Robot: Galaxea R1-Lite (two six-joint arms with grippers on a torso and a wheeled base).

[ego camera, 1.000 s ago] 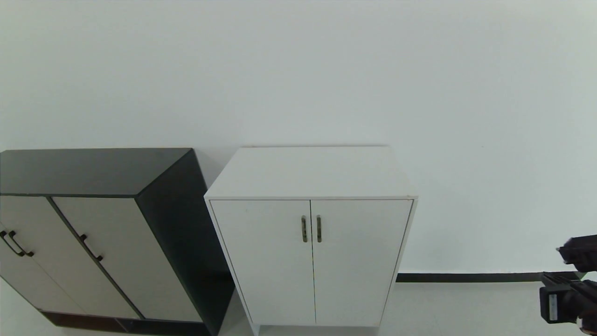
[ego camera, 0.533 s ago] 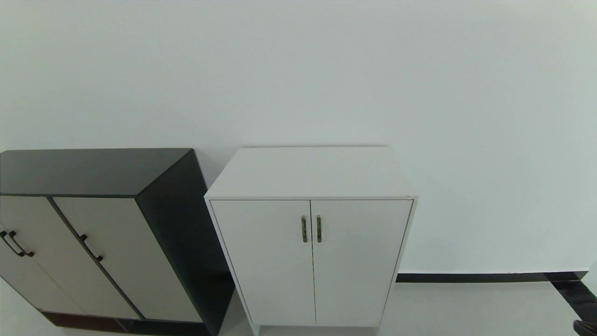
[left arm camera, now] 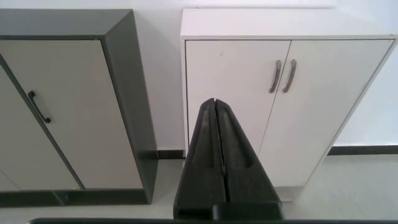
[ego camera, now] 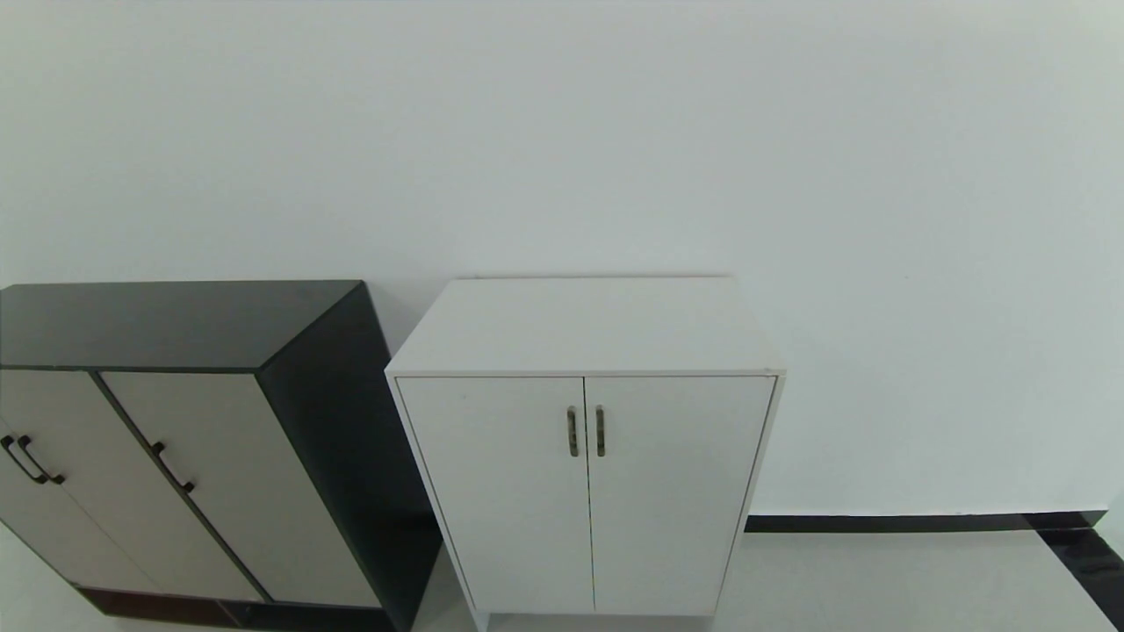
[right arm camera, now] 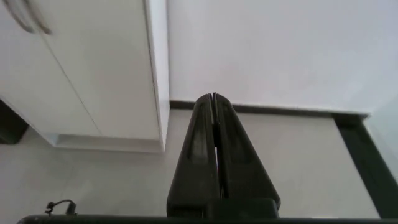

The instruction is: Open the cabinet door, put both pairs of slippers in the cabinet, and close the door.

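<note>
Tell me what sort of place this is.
Probably a bare indoor room, perhaps an entryway mock-up: a white cabinet with both doors shut stands beside a dark cabinet, both against a plain wall on a pale floor.

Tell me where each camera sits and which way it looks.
Head view: on the robot's head, facing forward and down at the shut white cabinet, the black cabinet on its left.
Left wrist view: behind the shut left pincer, facing both cabinets.
Right wrist view: behind the shut right pincer, facing the floor and the white cabinet's lower corner.
Shared: head and left wrist views both show the white cabinet's handles.
</note>
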